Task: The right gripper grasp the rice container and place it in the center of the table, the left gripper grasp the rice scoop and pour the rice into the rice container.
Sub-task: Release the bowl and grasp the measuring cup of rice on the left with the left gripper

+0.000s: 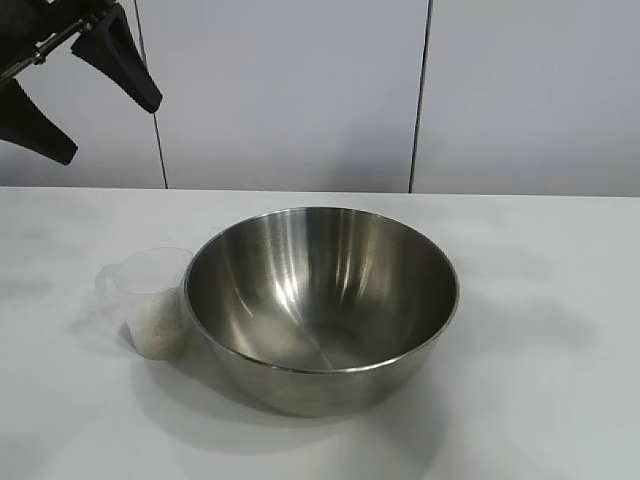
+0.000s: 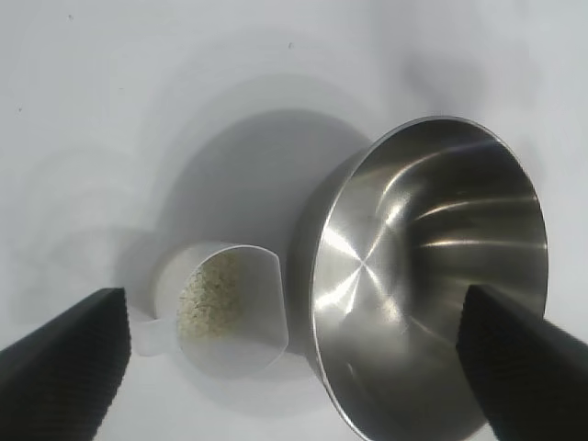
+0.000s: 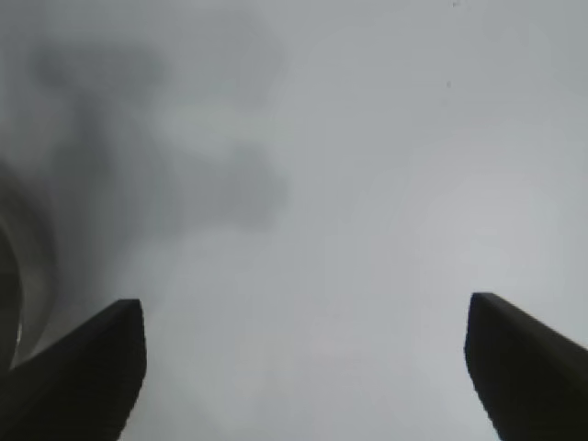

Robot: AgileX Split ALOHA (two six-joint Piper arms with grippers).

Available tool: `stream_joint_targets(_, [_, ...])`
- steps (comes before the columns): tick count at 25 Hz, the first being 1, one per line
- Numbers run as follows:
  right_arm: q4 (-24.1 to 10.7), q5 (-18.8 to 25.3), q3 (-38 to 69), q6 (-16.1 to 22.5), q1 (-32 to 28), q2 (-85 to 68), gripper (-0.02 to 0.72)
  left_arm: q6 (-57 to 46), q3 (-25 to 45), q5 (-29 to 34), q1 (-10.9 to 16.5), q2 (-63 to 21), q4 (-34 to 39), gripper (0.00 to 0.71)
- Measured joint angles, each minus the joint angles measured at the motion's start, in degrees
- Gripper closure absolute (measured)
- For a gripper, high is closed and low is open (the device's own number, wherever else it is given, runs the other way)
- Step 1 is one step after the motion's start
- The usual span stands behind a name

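below my left gripper (image 2: 294,367), which hangs spread and empty, the rice scoop (image 2: 225,308) stands touching the rice container (image 2: 427,276) on the surface (image 1: 560,400). light, slick plastic; i'd pinch its side handle. right gripper (image 3: 303,367) spread too, beside the container.

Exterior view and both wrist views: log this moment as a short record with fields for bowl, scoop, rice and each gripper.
bowl: steel bowl upright, mid-table, nothing inside
scoop: clear scoop upright, close against the bowl's left side
rice: rice in the scoop, none poured
left gripper: left gripper raised above the scoop, open, holding nothing
right gripper: right gripper open over bare table, out of the exterior view
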Motion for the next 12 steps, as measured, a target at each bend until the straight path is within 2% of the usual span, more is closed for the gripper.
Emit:
stream_joint_targets(5, [-1.71, -3.05, 16.15, 1.68, 0.00, -20.99, 0.066, 0.00, 0.00, 0.00, 0.00, 0.00, 0.00, 0.015])
stream_joint_targets(12, [-3.44, -3.18, 35.85, 3.03, 0.00, -43.87, 0.066, 0.00, 0.00, 0.00, 0.00, 0.00, 0.00, 0.015])
